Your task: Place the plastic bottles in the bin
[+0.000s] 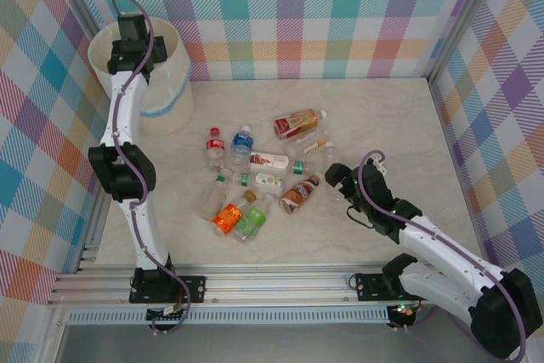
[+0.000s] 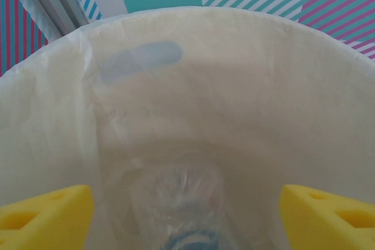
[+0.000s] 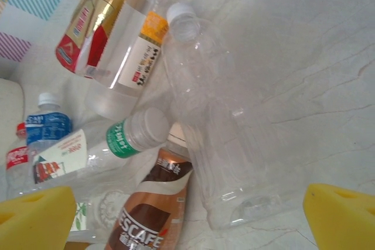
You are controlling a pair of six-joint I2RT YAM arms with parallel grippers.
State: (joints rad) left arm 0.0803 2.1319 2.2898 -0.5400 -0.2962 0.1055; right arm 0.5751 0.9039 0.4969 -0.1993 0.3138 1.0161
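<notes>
left claw point(image 2: 187, 218) hangs inside the mouth of the bin point(image 2: 246, 80), its yellow pads point(image 2: 47, 215) spread wide at either side and touching nothing. below them, down in the bin, lies one clear bottle point(image 2: 176, 194), blurred, with a bit of blue at its near end. the bin stands at the far left corner of the table point(image 1: 382, 108), cream-white with a pale blue band. the left arm point(image 1: 119, 125) rises from its near base, bends at the elbow and tips over the rim.

the other plastic bottles point(image 1: 268, 160) lie scattered on their sides mid-table, right of the bin and apart from it. right claw point(image 3: 187, 215) hovers low at the right edge of that cluster, pads wide apart and pinching nothing. the right arm point(image 1: 442, 244) stretches low from the near right corner.

closest under it lie a bare bottle point(image 3: 217, 133) with a white cap and no label, and beside it a brown bottle point(image 3: 146, 215) whose label reads "escafe". past them lie a green-banded bottle point(image 3: 117, 139), a gold-and-red bottle point(image 3: 88, 21) and an orange-tagged bottle point(image 3: 140, 57) with dark print too small to read. at the left lie a blue-labelled bottle point(image 3: 47, 127) and a red-labelled bottle point(image 3: 14, 156).
</notes>
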